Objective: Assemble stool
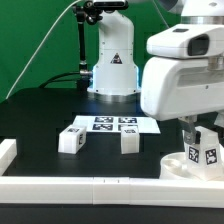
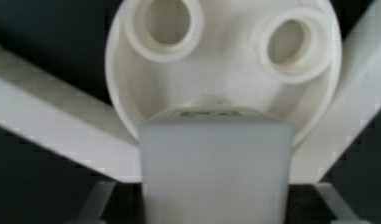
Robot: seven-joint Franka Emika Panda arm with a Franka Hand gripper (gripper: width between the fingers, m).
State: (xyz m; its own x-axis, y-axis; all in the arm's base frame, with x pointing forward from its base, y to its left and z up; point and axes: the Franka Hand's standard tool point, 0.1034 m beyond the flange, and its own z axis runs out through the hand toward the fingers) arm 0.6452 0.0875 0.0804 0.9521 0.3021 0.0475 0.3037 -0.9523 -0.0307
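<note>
My gripper (image 1: 204, 138) (image 2: 213, 205) is shut on a white blocky stool leg (image 1: 207, 152) (image 2: 213, 160) that carries a black-and-white tag. The leg stands upright on or just over the round white seat (image 1: 178, 168) (image 2: 213, 60) at the exterior view's right. I cannot tell whether leg and seat touch. In the wrist view two of the seat's holes show beyond the leg. The fingers (image 2: 109, 195) press on the leg's two sides. Two more tagged legs (image 1: 72, 138) (image 1: 128, 141) lie on the black table near the middle.
The marker board (image 1: 105, 124) lies flat behind the two loose legs. A white wall (image 1: 100, 190) runs along the table's front edge, and a short piece (image 1: 8, 150) stands at the exterior view's left. The robot's base (image 1: 112, 60) stands at the back.
</note>
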